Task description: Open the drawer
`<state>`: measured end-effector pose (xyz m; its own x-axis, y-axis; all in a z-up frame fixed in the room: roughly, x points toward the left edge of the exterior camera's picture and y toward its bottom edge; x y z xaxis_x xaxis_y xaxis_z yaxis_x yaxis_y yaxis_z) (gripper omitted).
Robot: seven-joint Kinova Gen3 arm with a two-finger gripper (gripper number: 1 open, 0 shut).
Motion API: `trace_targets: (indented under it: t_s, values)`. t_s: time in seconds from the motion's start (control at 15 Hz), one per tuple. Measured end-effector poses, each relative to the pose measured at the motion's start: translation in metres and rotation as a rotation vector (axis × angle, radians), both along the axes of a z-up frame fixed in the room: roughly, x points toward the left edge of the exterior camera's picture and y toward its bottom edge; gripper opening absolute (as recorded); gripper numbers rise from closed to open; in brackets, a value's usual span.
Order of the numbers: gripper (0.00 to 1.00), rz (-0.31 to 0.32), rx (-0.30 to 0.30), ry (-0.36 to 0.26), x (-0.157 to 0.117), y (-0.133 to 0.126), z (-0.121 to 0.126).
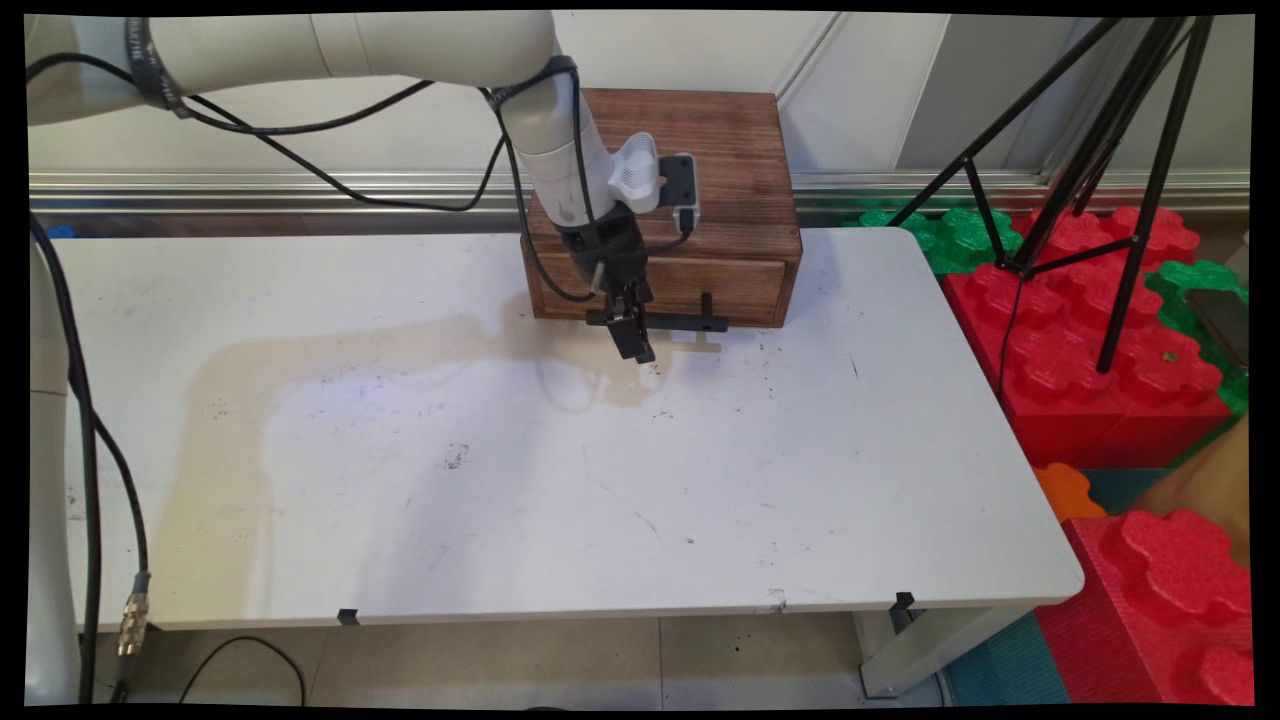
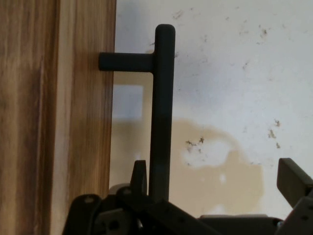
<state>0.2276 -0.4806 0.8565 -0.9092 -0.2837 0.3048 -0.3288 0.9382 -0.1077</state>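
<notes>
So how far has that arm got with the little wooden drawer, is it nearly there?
Early on, I'd say. Done: the pincer is at the black handle, which stands between its open fingers. In hand: lining up the grip; nothing is clamped yet. Left: the drawer front sits flush in the wooden box, so if it's meant to open, that pull is not yet done.

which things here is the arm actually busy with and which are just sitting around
Busy with:
- pincer, fingers open either side of the handle
- black bar handle
- drawer front
- wooden box

Just around:
- white table
- black tripod
- red and green foam blocks
</notes>
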Motion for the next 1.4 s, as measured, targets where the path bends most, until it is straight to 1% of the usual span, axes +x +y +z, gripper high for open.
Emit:
trace_targets:
  t_s: [0.73,1.4]
  values:
    - [1.00,-0.038,0.006,-0.028,-0.008,-0.009,-0.019]
    - [1.00,-0.054,0.026,-0.015,-0.016,-0.002,-0.024]
